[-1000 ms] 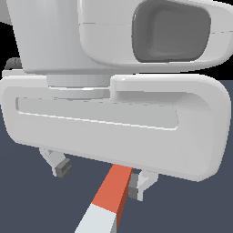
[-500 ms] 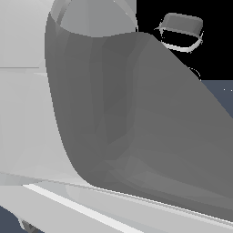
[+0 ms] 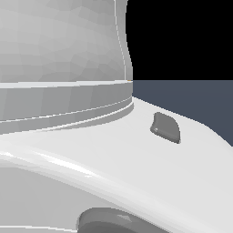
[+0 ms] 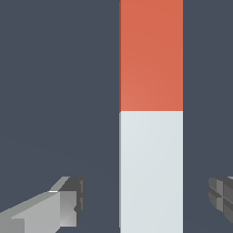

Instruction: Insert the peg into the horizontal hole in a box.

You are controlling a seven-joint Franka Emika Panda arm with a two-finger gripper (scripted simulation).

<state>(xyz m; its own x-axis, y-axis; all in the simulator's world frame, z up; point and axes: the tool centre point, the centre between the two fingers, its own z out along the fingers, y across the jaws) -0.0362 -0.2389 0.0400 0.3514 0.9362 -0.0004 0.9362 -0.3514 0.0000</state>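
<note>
In the wrist view the peg [image 4: 151,113] lies on the dark floor, one half red-orange, the other white. My gripper [image 4: 145,198] is open and straddles the white half, with a gap between the peg and each finger. One finger [image 4: 68,202] and the other finger [image 4: 223,195] stand on either side of it, not touching. The box and its horizontal hole are out of view. In the exterior view the arm's white body [image 3: 91,150] fills nearly the whole frame and hides the gripper and the peg.
The dark blue-grey floor [image 4: 54,91] surrounds the peg in the wrist view. A strip of the same floor [image 3: 195,98] shows past the arm in the exterior view, under a black background.
In the exterior view the arm has moved closer to the camera. One second ago the open fingers and the peg showed below the hand; now only the arm's body shows.
</note>
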